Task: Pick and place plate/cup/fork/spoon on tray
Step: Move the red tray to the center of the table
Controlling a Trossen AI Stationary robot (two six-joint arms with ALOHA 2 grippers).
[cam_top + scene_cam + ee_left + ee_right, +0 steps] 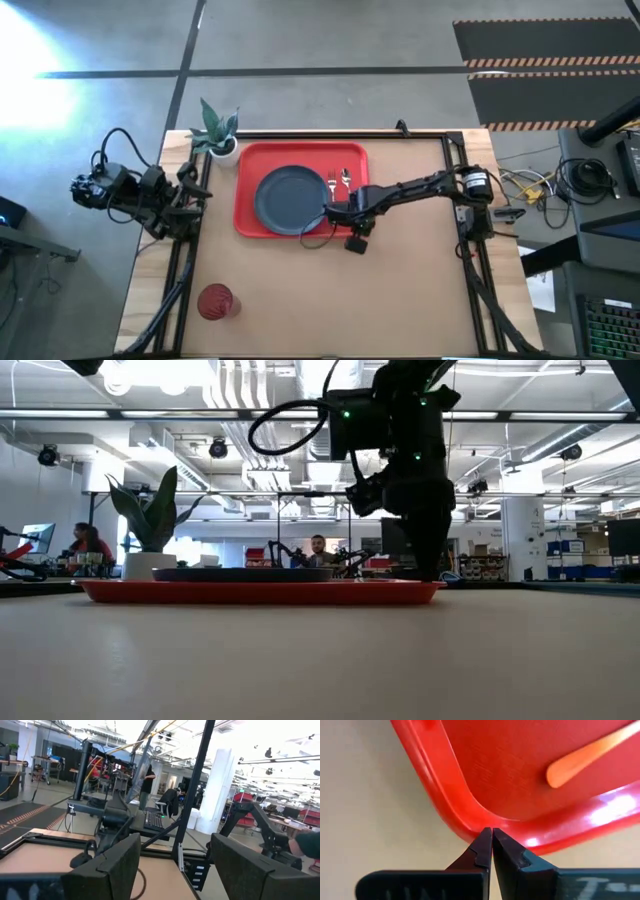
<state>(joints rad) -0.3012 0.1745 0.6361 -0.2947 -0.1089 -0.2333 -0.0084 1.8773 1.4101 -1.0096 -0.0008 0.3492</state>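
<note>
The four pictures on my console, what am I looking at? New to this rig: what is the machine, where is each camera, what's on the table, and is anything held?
Two dark robot arms work at a table. One camera looks straight down, one sits at table height, and one rides on each wrist.

On the red tray lie the dark blue plate, the fork and the spoon. The red cup stands off the tray, near the table's front edge. A potted plant sits by the tray's far corner.

The right gripper is shut and empty, its tips at the tray's corner rim. The left gripper waits open at the table's left edge, holding nothing.
</note>
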